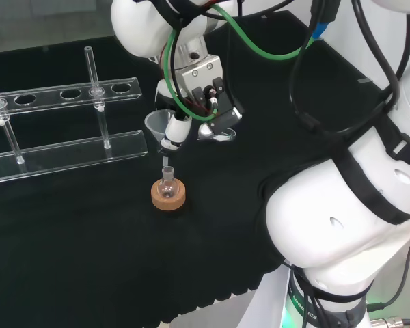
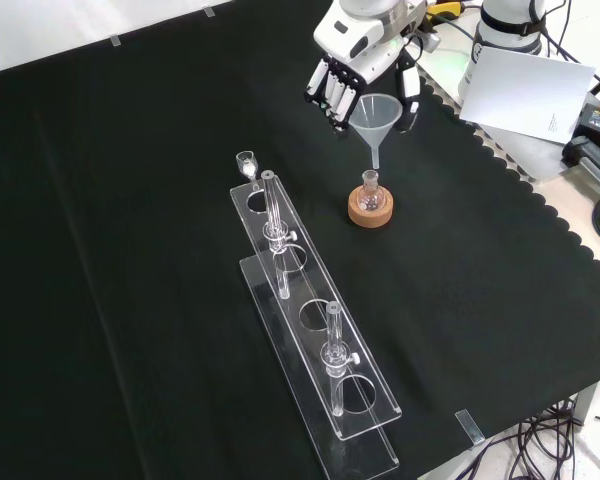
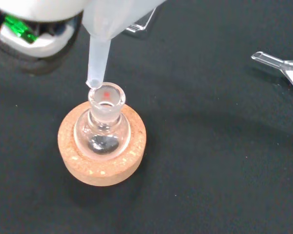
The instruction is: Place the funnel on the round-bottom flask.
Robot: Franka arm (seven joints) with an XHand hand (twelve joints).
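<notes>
A small clear round-bottom flask point(image 1: 167, 182) point(image 2: 370, 192) point(image 3: 104, 123) stands upright in a cork ring stand point(image 1: 169, 195) point(image 2: 370, 210) point(image 3: 103, 155). The hand point(image 1: 203, 102) point(image 2: 355, 70) is shut on a translucent white funnel point(image 1: 162, 124) point(image 2: 376, 118) point(image 3: 101, 44), held with its stem pointing down. In the wrist view the stem's tip hangs just above the rim of the flask's neck, a little off its centre. The front view shows a small gap between tip and neck.
A clear acrylic rack point(image 1: 68, 147) point(image 2: 315, 330) with round holes and upright tubes stands left of the flask in the head view. A small clear scoop point(image 3: 283, 66) lies on the black cloth point(image 2: 130, 250). Papers point(image 2: 530, 95) lie past the cloth's scalloped edge.
</notes>
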